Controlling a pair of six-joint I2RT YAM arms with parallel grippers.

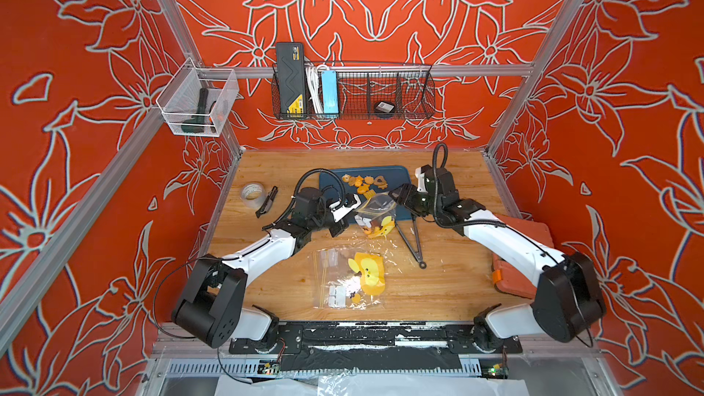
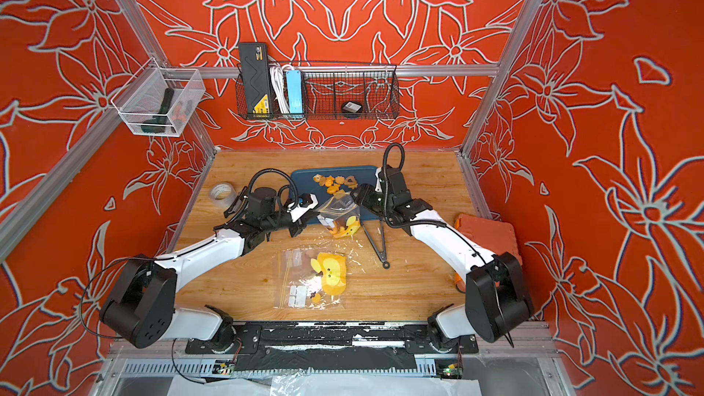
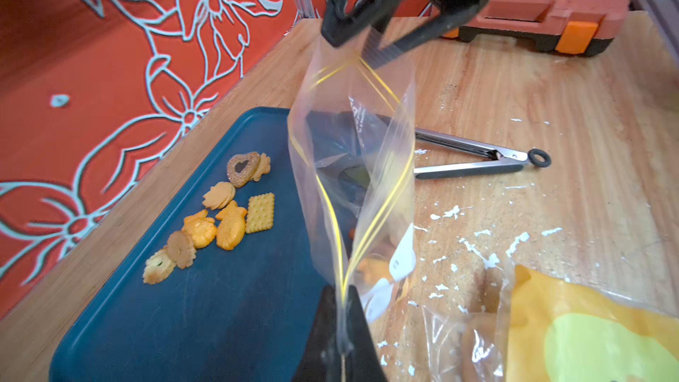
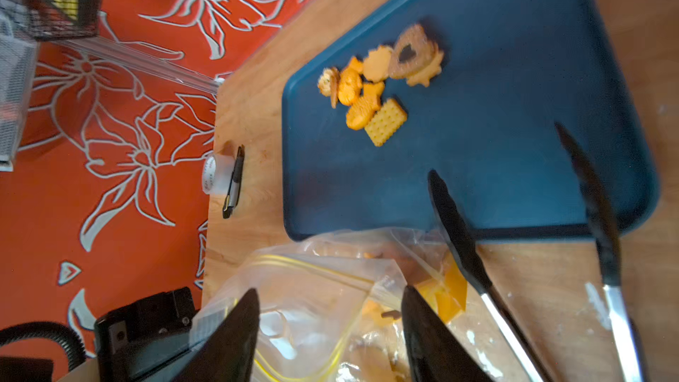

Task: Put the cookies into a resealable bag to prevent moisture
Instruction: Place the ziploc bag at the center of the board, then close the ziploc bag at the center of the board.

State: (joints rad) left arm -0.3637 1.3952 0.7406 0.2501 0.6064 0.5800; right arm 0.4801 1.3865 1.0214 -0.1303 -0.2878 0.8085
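Tape roll [image 1: 253,193] and a black clip [image 1: 267,203] lie at the table's left edge. Right of them, the left gripper [image 3: 342,295] is clenched on one corner of the resealable bag [image 3: 352,163], pinching its yellow-lined mouth. The bag hangs between the two arms, its lower part resting on the wood at the blue tray's [image 1: 396,177] near edge. The cookies [image 1: 365,184] sit in a loose cluster on the far part of that tray, outside the bag. The orange shapes low in the bag may be print or biscuit; the plastic blurs them. A second bag [image 1: 335,272] lies flat nearer the front. The right gripper [image 4: 330,290] is released, fingers spread on either side of the bag's opposite rim. Tongs [image 3: 466,170] lie just right of the bag, and an orange tool case [image 1: 533,232] sits at the right edge.
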